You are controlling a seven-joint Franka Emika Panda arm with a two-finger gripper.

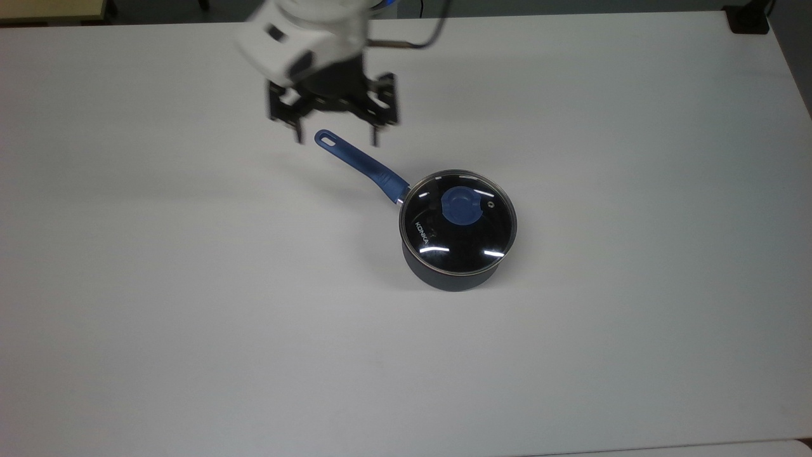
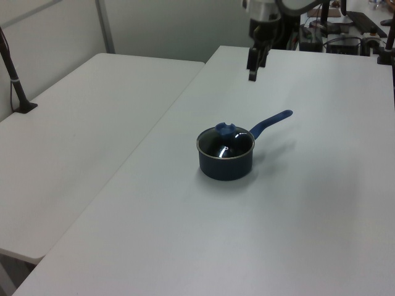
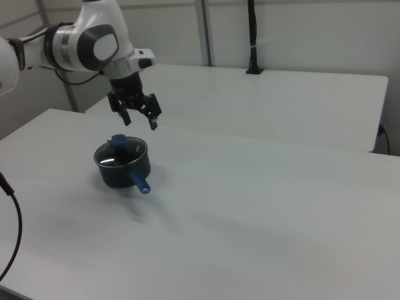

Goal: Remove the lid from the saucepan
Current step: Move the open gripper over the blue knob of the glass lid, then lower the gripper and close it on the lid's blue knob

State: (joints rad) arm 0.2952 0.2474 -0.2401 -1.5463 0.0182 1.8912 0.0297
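Observation:
The dark saucepan [image 1: 453, 279] stands on the white table [image 1: 190, 317], its blue handle [image 1: 361, 164] pointing to the top view's upper left. The glass lid [image 1: 438, 238] with its blue knob [image 1: 461, 207] rests closed on the pan. My gripper [image 1: 336, 141] hangs open in the air over the handle's slotted end, apart from the lid. In the left view the gripper [image 2: 252, 69] is high behind the saucepan [image 2: 225, 168] and lid [image 2: 225, 145]. From the right view's angle, the gripper [image 3: 140, 124] hovers above the lid [image 3: 120, 154] and saucepan [image 3: 125, 173].
A second white table [image 2: 80, 135] adjoins on the left view's left, with a black clamped post [image 2: 15, 80]. The same black post [image 3: 252, 37] stands at the far table edge in the right view. A black clamp [image 1: 748, 19] sits at the top view's upper right corner.

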